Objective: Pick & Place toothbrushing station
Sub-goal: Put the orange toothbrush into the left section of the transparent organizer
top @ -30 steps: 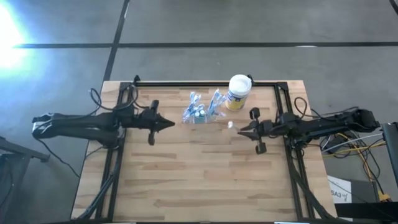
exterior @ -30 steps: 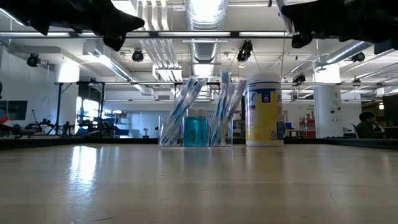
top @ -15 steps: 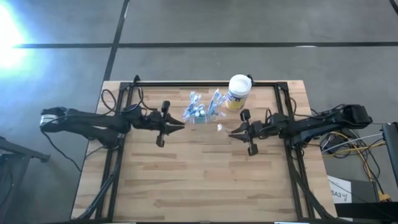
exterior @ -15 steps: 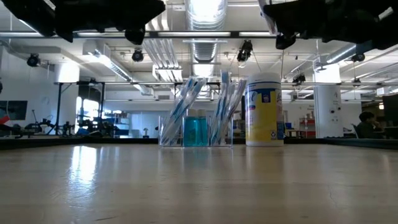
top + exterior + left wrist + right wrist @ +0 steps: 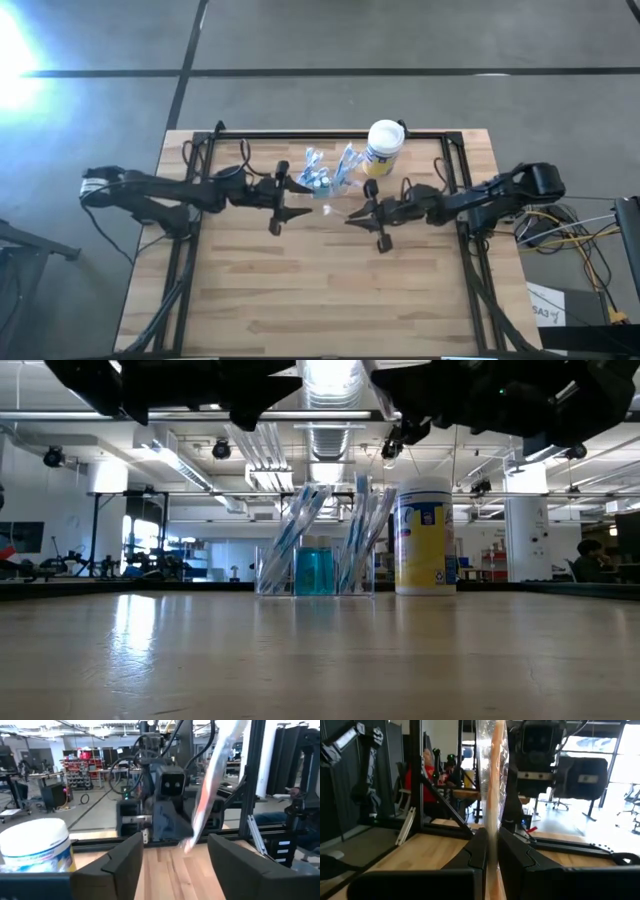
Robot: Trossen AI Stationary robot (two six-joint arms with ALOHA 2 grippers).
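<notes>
The toothbrushing station [image 5: 325, 178], a low clear holder with blue-wrapped brushes and a teal bottle, rests on its base at the table's far middle; the low view shows the station [image 5: 315, 565] too. My right gripper [image 5: 350, 216] is level over the table's middle, shut on a clear-wrapped toothbrush [image 5: 492, 790]. My left gripper [image 5: 305, 200] faces it from the left, open, fingers [image 5: 125, 865] apart, a short way from the wrapped toothbrush [image 5: 215, 780]. My right gripper pinches the wrapped toothbrush's lower part [image 5: 491, 845] between its two fingers. The fingers come level from the table's right and lie across it. The toothbrush stands up above the fingers, leaning a little, clear of the table.
A white canister with a yellow label [image 5: 383, 148] stands just right of the station, at the far edge. A black frame rail [image 5: 330, 135] borders the table's far side. Bare wood lies toward the near edge [image 5: 320, 290].
Both grippers have travelled toward the table's middle and toward each other. My left gripper has opened from shut. My right gripper stayed shut and carried the wrapped toothbrush leftward with it.
</notes>
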